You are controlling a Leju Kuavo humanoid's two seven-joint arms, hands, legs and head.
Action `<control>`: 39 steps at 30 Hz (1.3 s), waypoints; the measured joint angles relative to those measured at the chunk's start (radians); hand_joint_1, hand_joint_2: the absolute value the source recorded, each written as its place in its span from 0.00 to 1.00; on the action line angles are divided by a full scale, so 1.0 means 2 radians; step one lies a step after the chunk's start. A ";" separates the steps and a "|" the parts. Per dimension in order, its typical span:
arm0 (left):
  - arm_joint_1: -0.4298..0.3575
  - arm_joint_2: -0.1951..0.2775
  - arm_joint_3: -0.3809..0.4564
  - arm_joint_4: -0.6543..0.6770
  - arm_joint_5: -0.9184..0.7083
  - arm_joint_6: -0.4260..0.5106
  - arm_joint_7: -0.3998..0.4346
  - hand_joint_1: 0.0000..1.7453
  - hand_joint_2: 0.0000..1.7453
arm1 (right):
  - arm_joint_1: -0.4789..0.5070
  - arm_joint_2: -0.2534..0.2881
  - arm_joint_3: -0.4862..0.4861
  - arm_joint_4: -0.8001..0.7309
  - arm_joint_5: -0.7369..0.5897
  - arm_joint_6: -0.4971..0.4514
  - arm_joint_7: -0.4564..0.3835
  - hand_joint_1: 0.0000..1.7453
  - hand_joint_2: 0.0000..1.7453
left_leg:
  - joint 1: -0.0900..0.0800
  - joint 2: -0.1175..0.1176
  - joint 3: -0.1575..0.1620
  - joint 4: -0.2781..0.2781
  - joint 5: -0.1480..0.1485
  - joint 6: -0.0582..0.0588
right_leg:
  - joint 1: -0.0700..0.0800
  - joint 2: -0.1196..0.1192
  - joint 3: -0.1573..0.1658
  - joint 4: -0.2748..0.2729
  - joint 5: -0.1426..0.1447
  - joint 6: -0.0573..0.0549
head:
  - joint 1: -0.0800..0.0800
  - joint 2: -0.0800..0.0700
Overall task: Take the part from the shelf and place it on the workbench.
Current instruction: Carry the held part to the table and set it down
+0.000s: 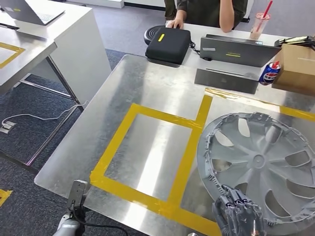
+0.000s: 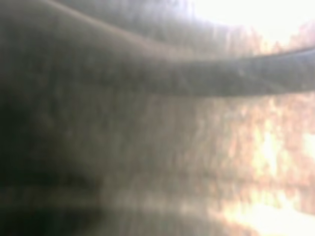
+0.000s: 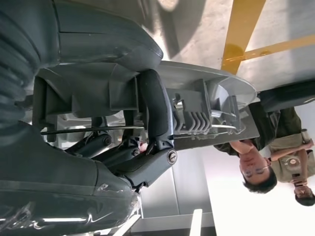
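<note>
Wheel cover: held inside-up just above the shiny metal workbench, just to the right of the yellow tape square, with its left edge reaching the tape. Not sitting down yet, but being held up a little.

Being gripped at the near rim by the right hand. Dark fingers curling round the rim and pinching it, seen close up from the right wrist.

Left arm hanging low by the near edge of the bench. Left hand too blurry to tell if spread or closed.

Probably handling like this:
- Looking like thin grey plastic, so likely being light for something so big and wide.
- Likely bending and wobbling a bit when held by one edge, with the far side drooping.
- Having smooth spokes, maybe slippery, and small clips along the rim that could be snapping if squeezed hard.

Best places for taking hold, guessing from this:
- Gripping the thick rim, as now, not the thin spokes.
- Hooking through one of the big holes could be helping too.
- Keeping it flat and low while letting go, so no dropping or sliding.
</note>
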 joint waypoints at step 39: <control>-0.001 0.004 0.000 0.000 0.021 -0.079 -0.015 0.00 1.00 | 0.006 -0.005 0.012 0.007 -0.004 0.003 0.015 1.00 1.00 | -0.001 0.004 0.017 -0.116 0.065 0.018 | -0.003 0.012 0.037 -0.003 -0.028 0.020 | 0.002 0.000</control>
